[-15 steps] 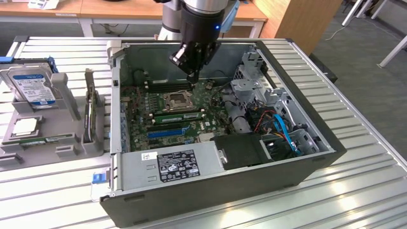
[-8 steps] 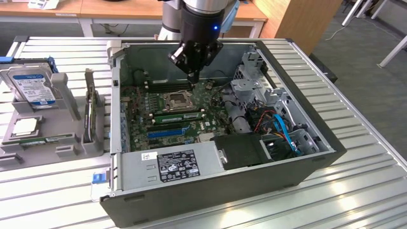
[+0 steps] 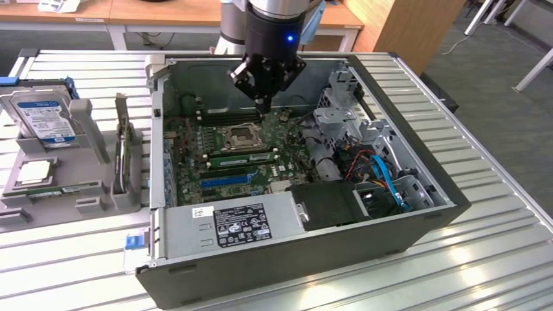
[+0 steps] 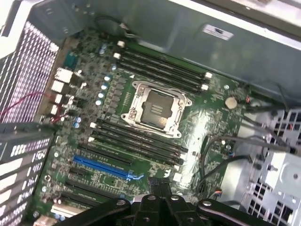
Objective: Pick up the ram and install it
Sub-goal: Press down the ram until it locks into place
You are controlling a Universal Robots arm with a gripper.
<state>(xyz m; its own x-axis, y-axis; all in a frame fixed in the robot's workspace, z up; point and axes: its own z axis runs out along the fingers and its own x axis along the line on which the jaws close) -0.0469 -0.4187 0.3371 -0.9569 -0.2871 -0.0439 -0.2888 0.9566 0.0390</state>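
Note:
The ram [image 3: 62, 190], a narrow green stick, lies flat at the front of the grey holder tray [image 3: 95, 202] on the exterior view's left, outside the computer case. My gripper [image 3: 263, 99] hangs inside the open case [image 3: 259, 272] above the motherboard [image 3: 194, 146], near the far memory slots and just behind the processor socket [image 3: 240, 136]. In the wrist view its black fingers [image 4: 160, 185] are pressed together with nothing between them, over the board near the long black memory slots [image 4: 141, 136] and the empty socket [image 4: 157, 107].
The tray also carries an upright hard drive [image 3: 41, 120], a square silver processor chip [image 3: 35, 172] and an upright card [image 3: 126, 152]. Inside the case are the power supply [image 3: 233, 223], a drive cage [image 3: 346, 123] and blue and orange cables [image 3: 384, 178].

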